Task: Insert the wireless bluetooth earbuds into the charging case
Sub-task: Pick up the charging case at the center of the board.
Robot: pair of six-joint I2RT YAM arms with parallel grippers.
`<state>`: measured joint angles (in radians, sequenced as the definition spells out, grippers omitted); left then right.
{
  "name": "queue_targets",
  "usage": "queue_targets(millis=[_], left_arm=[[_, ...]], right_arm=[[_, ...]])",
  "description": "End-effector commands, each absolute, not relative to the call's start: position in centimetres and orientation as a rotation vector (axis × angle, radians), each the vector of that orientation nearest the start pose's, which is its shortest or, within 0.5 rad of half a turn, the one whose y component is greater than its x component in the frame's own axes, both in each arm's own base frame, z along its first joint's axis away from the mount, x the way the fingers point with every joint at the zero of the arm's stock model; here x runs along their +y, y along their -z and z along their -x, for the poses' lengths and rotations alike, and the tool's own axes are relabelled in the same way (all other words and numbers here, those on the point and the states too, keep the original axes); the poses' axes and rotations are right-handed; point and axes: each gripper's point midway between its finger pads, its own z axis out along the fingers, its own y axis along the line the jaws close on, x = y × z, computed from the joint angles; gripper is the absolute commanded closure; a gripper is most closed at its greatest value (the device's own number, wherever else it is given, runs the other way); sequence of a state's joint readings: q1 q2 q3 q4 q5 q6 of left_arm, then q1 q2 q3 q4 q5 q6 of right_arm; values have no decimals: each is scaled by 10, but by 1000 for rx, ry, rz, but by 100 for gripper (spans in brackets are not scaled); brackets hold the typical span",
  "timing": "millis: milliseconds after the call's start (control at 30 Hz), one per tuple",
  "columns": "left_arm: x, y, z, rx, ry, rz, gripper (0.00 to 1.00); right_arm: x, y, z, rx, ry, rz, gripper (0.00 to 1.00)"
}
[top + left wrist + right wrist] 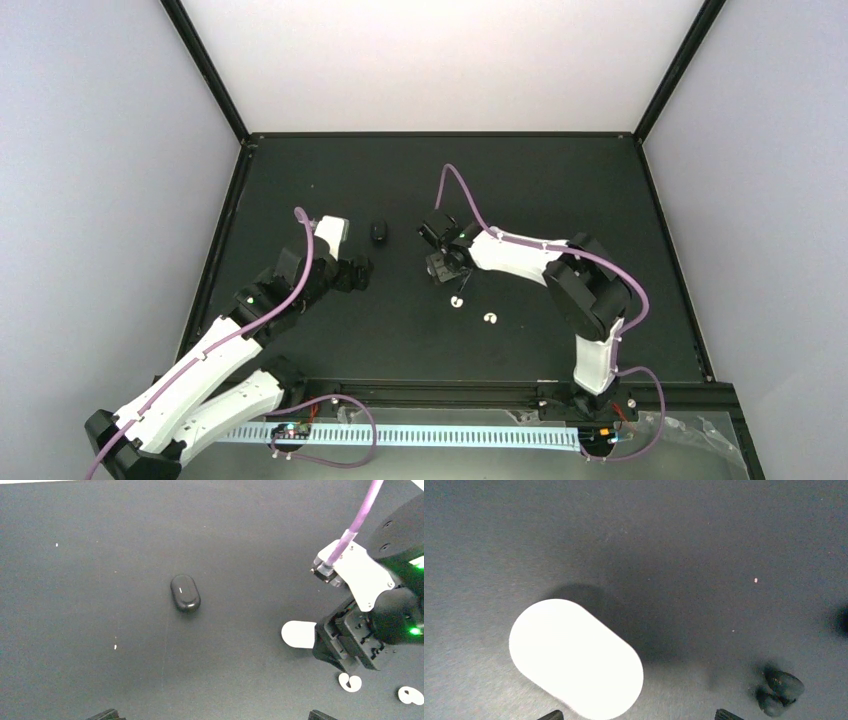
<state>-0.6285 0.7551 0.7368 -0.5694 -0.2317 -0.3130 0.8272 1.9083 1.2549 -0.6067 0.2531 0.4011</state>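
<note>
1. Black matte desk [560,190] is carrying a smooth black charging case [185,593] and a white charging case [576,659], both pill-shaped, with open room around each.
2. Two white C-shaped earbuds [350,682] are lying near the white charging case; two dark rounded earbuds [780,690] are touching.
3. Left gripper [212,714] and right gripper [639,715] are both standing spread, the right over the white charging case.

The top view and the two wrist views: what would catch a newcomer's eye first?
The bright white oval case dominates the right wrist view, on the dark table under the right gripper. In the top view, two white earbuds lie near that gripper, and a small black case sits between the two arms.
</note>
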Motion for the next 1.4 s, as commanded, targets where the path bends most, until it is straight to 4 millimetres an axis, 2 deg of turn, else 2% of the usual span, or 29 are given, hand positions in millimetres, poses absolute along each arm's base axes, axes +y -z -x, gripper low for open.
queue_targets(millis=[0,133,233,433,600,733,1067,1367], left_arm=[[-132,-222,-247,2128,315,-222,1],[-134,-223,-246,2124,329,-227,1],[-134,-223,-245,2127,330,-230,1],[-132,-224,-243,2121,335,-228,1],[-134,-224,-243,2118,343,-227,1],[-134,-225,-243,2118,345,-226,1],[-133,-224,-243,2116,343,-222,1],[-132,-224,-242,2116,342,-217,1]], right_arm=[[291,-70,-309,2658,-156,452,20],[306,-80,-316,2679,-255,295,15],[314,-75,-324,2708,-256,182,15],[303,-64,-338,2697,-135,8,12],[295,-56,-338,2707,-81,-111,9],[295,-46,-336,2730,-83,-158,9],[300,-51,-338,2727,-108,-146,10],[303,-39,-337,2760,-98,-206,11]])
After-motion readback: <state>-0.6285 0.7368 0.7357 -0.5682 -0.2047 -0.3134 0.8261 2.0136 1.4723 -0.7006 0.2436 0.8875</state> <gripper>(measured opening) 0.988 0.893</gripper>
